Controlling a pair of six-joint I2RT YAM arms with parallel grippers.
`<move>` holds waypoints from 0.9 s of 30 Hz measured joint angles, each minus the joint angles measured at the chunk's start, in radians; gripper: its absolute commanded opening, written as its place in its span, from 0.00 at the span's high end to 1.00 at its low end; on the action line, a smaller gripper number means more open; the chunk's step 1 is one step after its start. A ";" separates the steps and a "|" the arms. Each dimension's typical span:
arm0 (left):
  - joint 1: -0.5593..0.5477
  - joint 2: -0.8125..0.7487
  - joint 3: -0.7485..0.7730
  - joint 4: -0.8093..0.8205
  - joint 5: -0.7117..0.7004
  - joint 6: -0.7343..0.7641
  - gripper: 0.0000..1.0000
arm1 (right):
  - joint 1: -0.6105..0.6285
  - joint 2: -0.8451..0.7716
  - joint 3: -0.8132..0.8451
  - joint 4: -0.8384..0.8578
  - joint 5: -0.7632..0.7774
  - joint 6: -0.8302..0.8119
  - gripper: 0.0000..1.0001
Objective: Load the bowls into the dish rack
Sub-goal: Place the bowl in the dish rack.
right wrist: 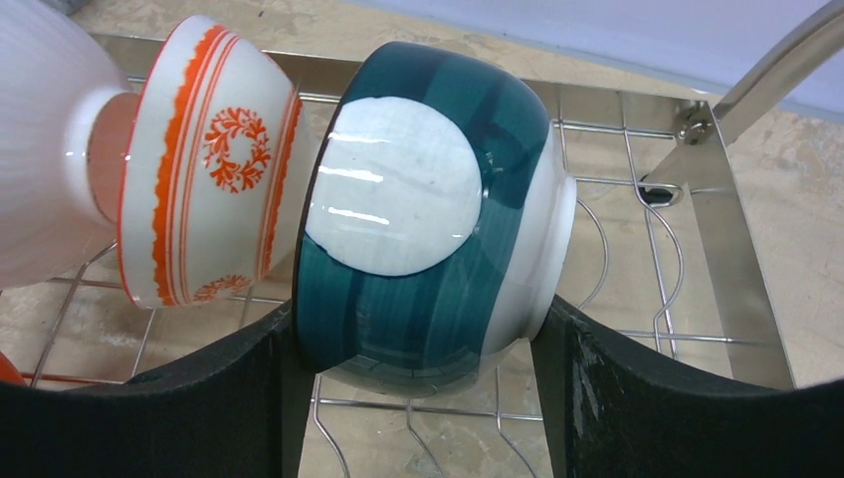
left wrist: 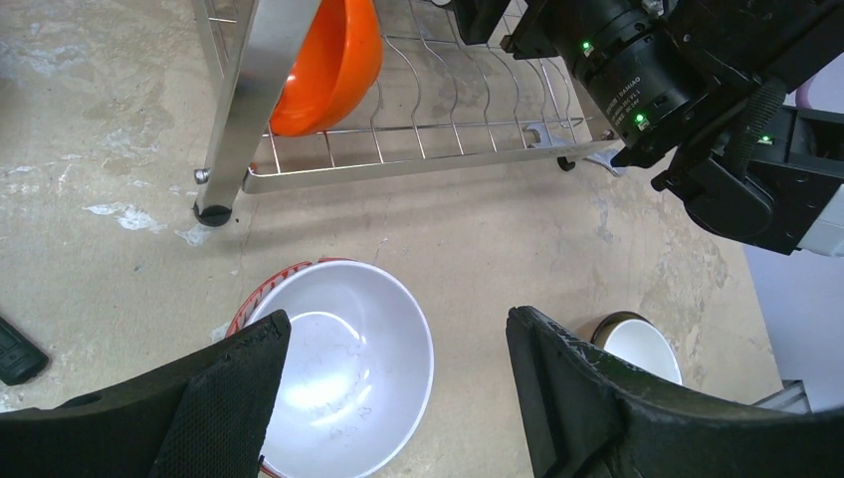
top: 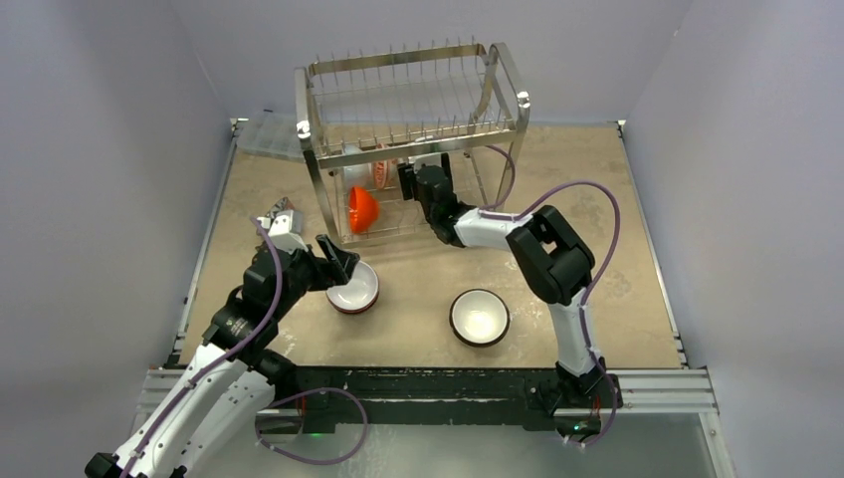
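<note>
Overall: mottled beige table, dish rack, lilac walls.

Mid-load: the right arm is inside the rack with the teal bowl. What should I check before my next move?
1. Right tool gripping teal bowl: ok.
2. Teal bowl seated on dish rack wires: cannot tell, its underside is hidden.
3. Clearance from wreath-patterned bowl: cannot tell, they overlap in view.
4. Left tool open over red-striped bowl: ok.
5. Dark-rimmed bowl on table, clear of both arms: ok.
</note>
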 measured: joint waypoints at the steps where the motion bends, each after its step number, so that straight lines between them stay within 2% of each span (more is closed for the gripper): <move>1: 0.000 0.000 0.000 0.000 0.000 0.000 0.22 | 0.000 0.004 0.003 0.002 -0.003 -0.008 1.00; 15: 0.000 -0.005 -0.032 0.003 0.019 -0.008 0.23 | -0.009 0.093 0.125 -0.031 -0.039 -0.132 1.00; 27: 0.000 -0.013 -0.046 0.003 0.023 -0.019 0.23 | -0.015 0.112 0.152 -0.045 -0.039 -0.175 1.00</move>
